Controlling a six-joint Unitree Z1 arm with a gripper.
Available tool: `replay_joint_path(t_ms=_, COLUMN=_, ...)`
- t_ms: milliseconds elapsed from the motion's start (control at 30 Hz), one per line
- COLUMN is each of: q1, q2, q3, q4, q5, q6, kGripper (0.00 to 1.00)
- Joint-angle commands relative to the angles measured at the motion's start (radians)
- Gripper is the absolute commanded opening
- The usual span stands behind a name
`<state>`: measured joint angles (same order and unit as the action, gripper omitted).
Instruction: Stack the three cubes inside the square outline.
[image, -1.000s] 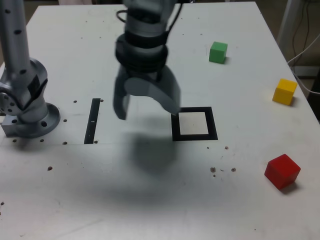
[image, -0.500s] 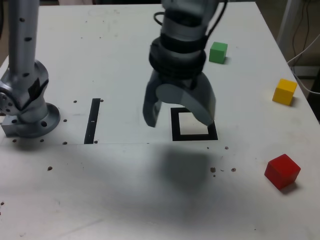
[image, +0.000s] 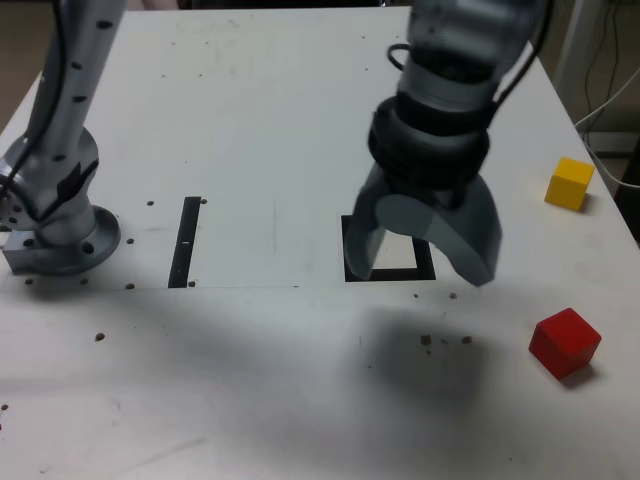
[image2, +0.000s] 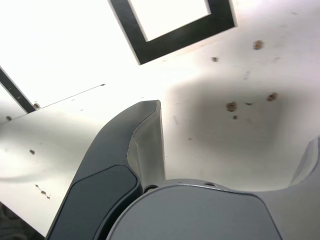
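My gripper (image: 420, 268) hangs open and empty over the white table, just in front of the square outline (image: 353, 250), and covers much of it in the exterior view. In the wrist view the outline's black frame (image2: 176, 36) lies just beyond the spread fingertips (image2: 156, 107) of the gripper (image2: 237, 122). The red cube (image: 565, 342) sits near the front at the exterior view's right. Farther back on that side, by the table edge, is the yellow cube (image: 571, 183). The green cube is hidden behind the arm. Nothing lies inside the outline where it shows.
A thin black strip (image: 185, 240) is marked on the table at the exterior view's left of the outline. The arm's grey base (image: 55, 225) stands at the far left. Small dark specks (image: 441, 340) dot the table in front of the outline. Cables hang off the right edge.
The open gripper has swept toward the exterior view's right, from beside the black strip to just in front of the square outline. The arm now covers the green cube. The cubes have not moved.
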<state>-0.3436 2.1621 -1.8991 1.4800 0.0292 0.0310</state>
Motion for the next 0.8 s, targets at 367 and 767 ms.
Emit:
replay_joint_path(t_ms=367, q1=-0.009, q2=0.127, q3=-0.188, q4=0.020, q5=0.016, q6=0.114, kGripper=1.00)
replay_joint_path(t_ms=767, q1=-0.026, q2=0.218, q3=-0.350, q4=0.050, q5=0.046, q6=0.166, kGripper=1.00)
